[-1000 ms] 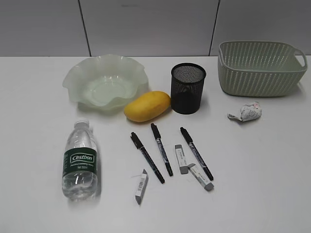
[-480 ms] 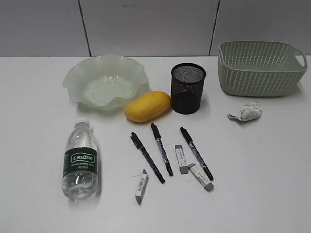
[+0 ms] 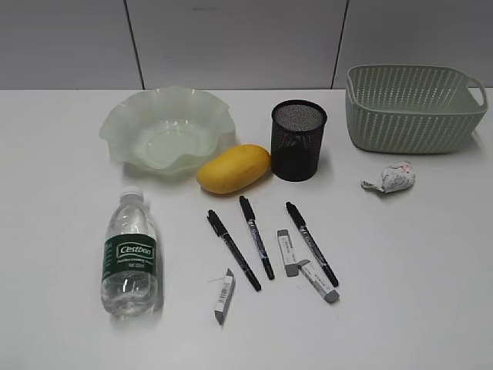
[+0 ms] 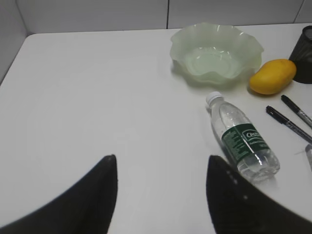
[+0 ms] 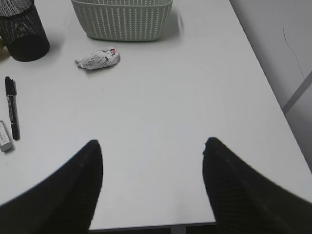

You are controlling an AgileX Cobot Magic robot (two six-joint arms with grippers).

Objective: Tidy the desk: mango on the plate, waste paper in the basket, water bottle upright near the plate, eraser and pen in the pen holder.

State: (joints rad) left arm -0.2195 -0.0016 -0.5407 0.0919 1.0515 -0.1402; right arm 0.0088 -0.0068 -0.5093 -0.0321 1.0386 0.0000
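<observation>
Exterior view: plate (image 3: pixel 166 127), basket (image 3: pixel 408 108) bare

You see little of the robot: each wrist camera shows only two black fingers. On the left hand (image 4: pixel 161 195) they are smooth, curved and tapering. On the right hand (image 5: pixel 151 183) they are matte, faintly ribbed, broader at the base.

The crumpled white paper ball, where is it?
In the exterior view the crumpled white paper ball lies on the desk's right side, just in front of the pale green woven plastic basket, not touching it.
</observation>
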